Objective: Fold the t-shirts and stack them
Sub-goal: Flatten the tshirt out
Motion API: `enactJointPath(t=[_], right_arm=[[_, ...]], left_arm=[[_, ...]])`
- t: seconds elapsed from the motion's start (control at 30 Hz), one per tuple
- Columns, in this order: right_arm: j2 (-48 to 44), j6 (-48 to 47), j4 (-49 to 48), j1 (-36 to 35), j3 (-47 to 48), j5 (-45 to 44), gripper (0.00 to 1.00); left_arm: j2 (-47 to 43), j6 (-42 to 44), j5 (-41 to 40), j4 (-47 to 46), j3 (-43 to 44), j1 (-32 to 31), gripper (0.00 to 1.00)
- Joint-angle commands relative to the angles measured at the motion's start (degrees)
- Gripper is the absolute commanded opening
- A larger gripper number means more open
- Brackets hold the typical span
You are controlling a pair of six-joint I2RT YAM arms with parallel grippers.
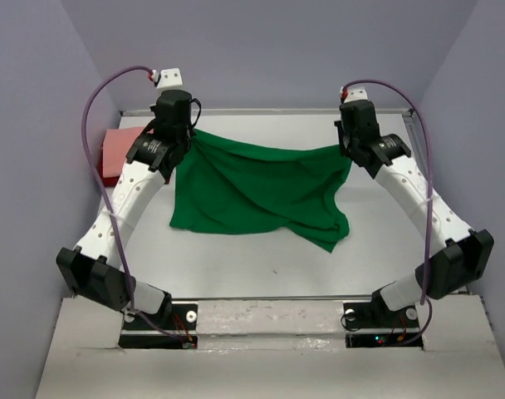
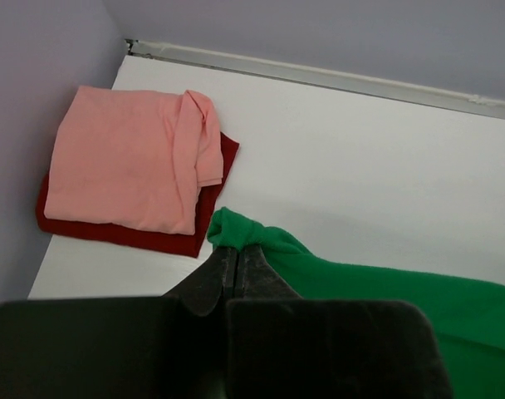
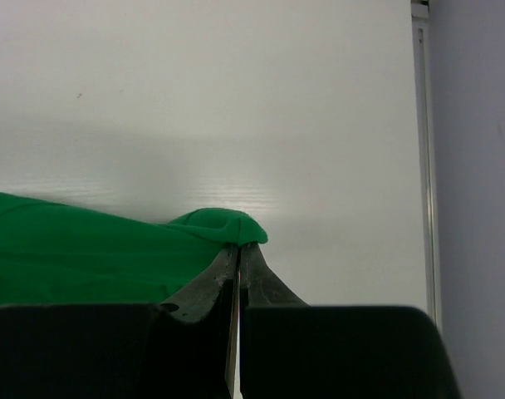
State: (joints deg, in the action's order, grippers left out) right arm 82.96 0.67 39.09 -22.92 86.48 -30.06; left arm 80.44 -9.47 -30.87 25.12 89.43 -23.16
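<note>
The bright green t-shirt (image 1: 252, 191) hangs stretched between both grippers over the middle of the table, its lower edge resting on the surface. My left gripper (image 1: 186, 137) is shut on its far left corner (image 2: 236, 229). My right gripper (image 1: 348, 150) is shut on its far right corner (image 3: 227, 224). The salmon pink t-shirt (image 2: 128, 158) lies folded on top of the folded dark red t-shirt (image 2: 223, 162) at the far left corner; in the top view about their left half shows beside the left arm.
A metal rail (image 2: 319, 76) runs along the table's far edge, and another (image 3: 427, 166) along the right edge. Grey walls close in the back and both sides. Bare white table (image 1: 261, 266) lies in front of the green shirt.
</note>
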Motion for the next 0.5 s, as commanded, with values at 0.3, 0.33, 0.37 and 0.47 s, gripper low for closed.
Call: enactJointPath(t=[0.3,0.33,0.37,0.47], right_arm=[[20.3,-3.5,-2.3,6.7,23.0,11.0,0.00],[21.4,-3.7,-2.3,7.4,24.4,11.8,0.00],[22.5,-3.7,-2.3,8.1,25.1,12.7,0.00],[26.2,-3.7,-2.4,10.6,28.0,14.7,0.00]], left_arm=[[15.9,2.8,9.2,-9.2,6.9,6.7,0.00],[17.0,2.9,9.3,-9.0,7.6,6.9,0.00],[17.8,2.8,9.6,-9.1,8.1,7.3,0.00],[20.4,2.2,10.8,-9.7,10.1,8.5,0.00]])
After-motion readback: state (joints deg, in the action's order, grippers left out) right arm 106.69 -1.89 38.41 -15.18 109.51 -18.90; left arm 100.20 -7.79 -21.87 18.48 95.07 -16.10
